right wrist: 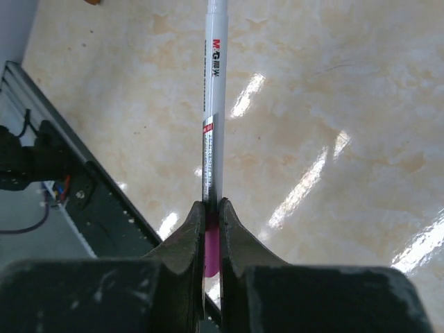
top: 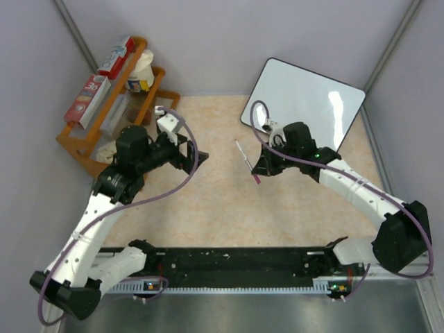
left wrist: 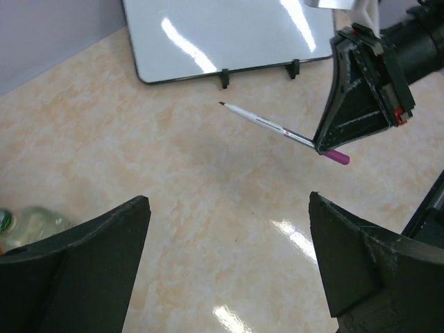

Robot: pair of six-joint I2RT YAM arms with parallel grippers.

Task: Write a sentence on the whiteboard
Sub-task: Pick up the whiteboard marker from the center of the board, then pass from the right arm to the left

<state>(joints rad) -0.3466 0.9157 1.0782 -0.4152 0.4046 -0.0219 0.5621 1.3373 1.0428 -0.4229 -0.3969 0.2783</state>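
The whiteboard stands tilted at the back right, its face blank; no sentence shows on it. It also shows in the left wrist view. My right gripper is shut on a thin white marker with a pink end, held above the table in front of the board. In the right wrist view the marker runs straight out from the closed gripper. The left wrist view shows the marker with its dark red tip bare. My left gripper is open and empty, left of the marker, and shows in its own wrist view.
A wooden rack at the back left holds boxes and a white tub; a bottle stands beside it. Grey walls close the table on three sides. A black rail runs along the near edge.
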